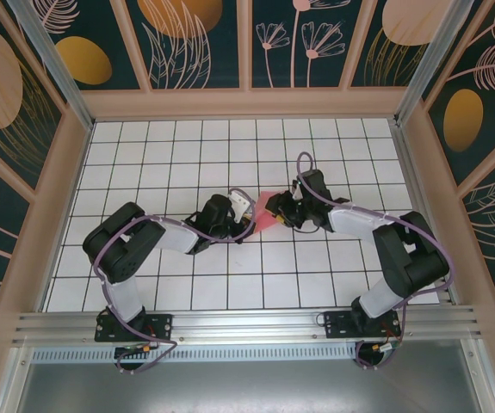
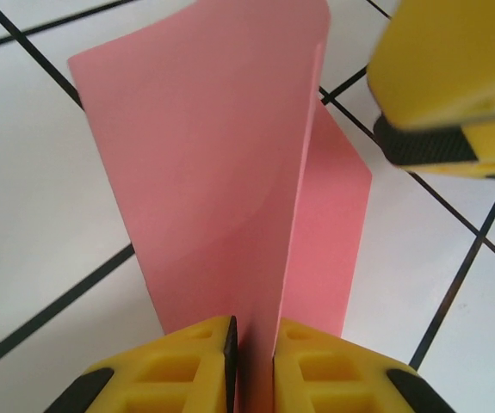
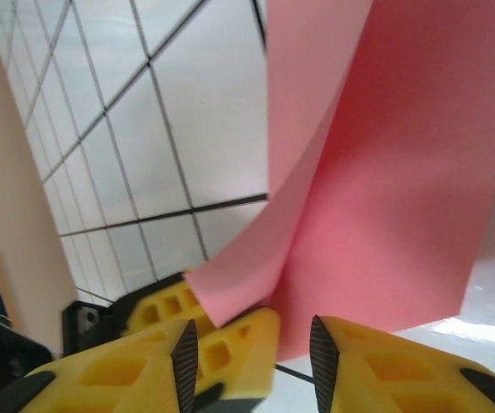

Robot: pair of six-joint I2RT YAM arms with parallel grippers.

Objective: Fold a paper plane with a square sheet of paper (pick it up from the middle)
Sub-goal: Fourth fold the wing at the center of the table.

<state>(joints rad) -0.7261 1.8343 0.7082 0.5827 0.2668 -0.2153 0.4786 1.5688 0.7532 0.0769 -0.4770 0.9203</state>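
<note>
I have the paper (image 2: 221,172) at its crease between the left gripper's part-open jaws, while the right gripper (image 3: 254,353) is hovering, jaws apart, just beside the free flap.

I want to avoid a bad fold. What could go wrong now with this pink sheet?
1. The sheet curves loosely above the part-open left pincer; a pull may tear it or slip it out.
2. The open right pincer sits close to the left one; closing off-centre may crease the sheet crooked.
</note>
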